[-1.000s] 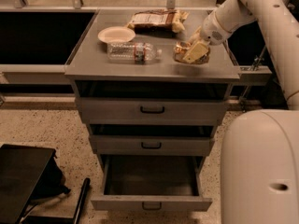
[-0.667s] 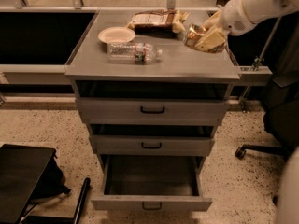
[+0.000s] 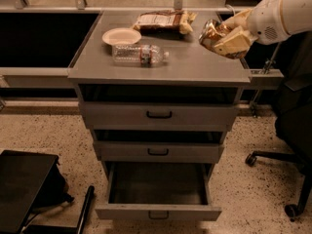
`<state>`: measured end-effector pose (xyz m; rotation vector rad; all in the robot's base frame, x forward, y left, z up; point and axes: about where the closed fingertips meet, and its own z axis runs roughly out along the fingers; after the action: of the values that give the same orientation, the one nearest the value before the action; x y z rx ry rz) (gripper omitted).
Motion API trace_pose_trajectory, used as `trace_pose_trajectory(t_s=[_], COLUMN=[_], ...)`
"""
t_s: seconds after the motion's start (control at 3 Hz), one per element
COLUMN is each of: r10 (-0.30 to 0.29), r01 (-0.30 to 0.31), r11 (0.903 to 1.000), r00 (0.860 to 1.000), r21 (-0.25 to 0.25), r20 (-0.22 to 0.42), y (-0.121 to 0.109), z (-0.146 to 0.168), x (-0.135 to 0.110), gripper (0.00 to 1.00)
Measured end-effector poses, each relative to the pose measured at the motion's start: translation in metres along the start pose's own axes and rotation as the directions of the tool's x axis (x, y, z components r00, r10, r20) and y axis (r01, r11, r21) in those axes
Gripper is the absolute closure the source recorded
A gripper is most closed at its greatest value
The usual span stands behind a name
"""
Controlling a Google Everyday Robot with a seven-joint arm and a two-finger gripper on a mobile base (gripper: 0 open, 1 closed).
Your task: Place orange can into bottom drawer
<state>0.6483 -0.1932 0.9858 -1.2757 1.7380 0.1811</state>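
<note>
While shiny golden-orange metal can (image 3: 210,33) hangs: cream two-finger gripper (image 3: 229,39) clamps it above grey tabletop's (image 3: 190,68) right edge.
Grey bottom drawer (image 3: 158,212): open; can not yet inside.

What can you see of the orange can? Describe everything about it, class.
The orange can is small, shiny metal, golden-orange with dark brown patches. It is tilted and held in the gripper, whose tan fingers clamp its sides. It hangs above the right side of the grey cabinet top, apparently clear of it and touching only the gripper.
</note>
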Motion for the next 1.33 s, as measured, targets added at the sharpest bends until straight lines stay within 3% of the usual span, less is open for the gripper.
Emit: trace_pose_trajectory(t_s=[0.33,0.67,1.0,1.33], r10=[0.008,0.029,0.071,0.125], r01=[-0.008,-0.028,-0.068,-0.123], r11=[0.9998,0.9993,0.9971,0.9862], r00=[1.0,0.999,0.995,0.992], r21=[-0.016,-0.026,-0.035,-0.111], r20=[0.006,0.034,0.072,0.012], y=[0.012,0.038,0.084,0.148], z=[0.003,0.003,0.003,0.025], x=[0.01,0.029,0.07,0.151], gripper=[1.0,1.0,1.0,1.0])
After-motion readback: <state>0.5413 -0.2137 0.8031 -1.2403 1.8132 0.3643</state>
